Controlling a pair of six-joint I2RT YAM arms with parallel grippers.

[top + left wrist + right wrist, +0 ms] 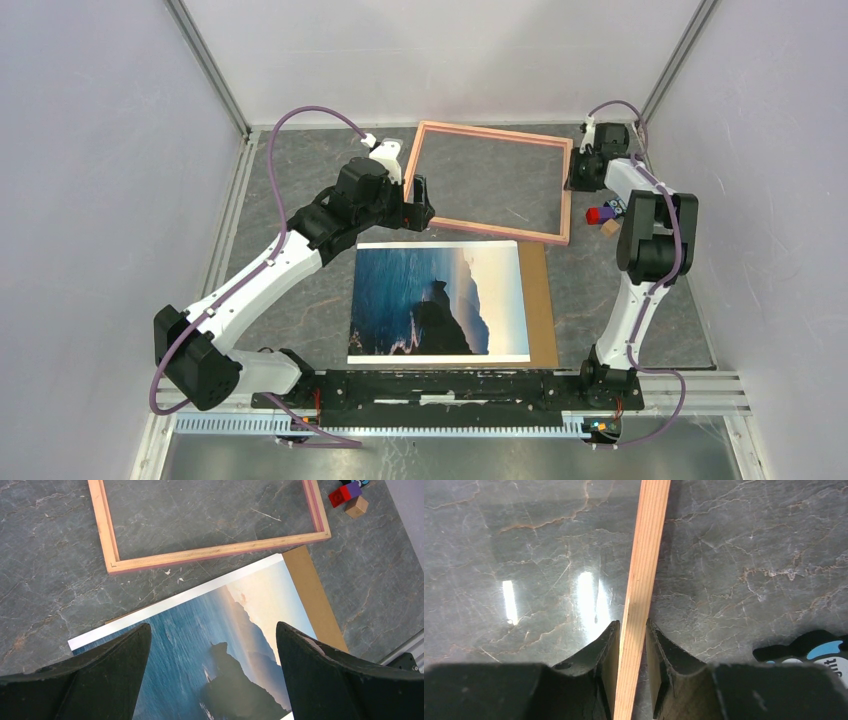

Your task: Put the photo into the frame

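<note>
Left hand (pixel 212 626): released, fingers spread wide and holding nothing. It hangs above the gap between frame and photo, by the frame's near left corner.
Right hand (pixel 631 622): grasping the frame's right rail near its middle, one finger against each side of the thin wooden strip.
Frame (pixel 495 133): flat on the table (pixel 590 290) at far centre, slightly askew. Bare table shows through its opening.
Photo (pixel 430 295): picture side up at near centre, lying on a brown board (pixel 541 300) that shows along its right edge. It is not in the frame; its far edge lies just beside the frame's near rail.
Bystanders: small coloured blocks (pixel 601 214) just right of the frame, beside the right arm.
Stage, as judged: the frame is in hand, the photo is untouched, and insertion is not begun.
Risk one: the grip is on a single narrow rail, off to one side of the frame. If lifted this way, the frame would likely swing or twist out of the fingers.
Risk two: the frame's near rail sits close to the photo. Dragging it nearward could ride over the print or push it off its board.
Risk three: the print looks thin. The open left hand bearing down on it could crease or buckle it.
Risk four: a rightward swing of the right hand could scatter the blocks.
</note>
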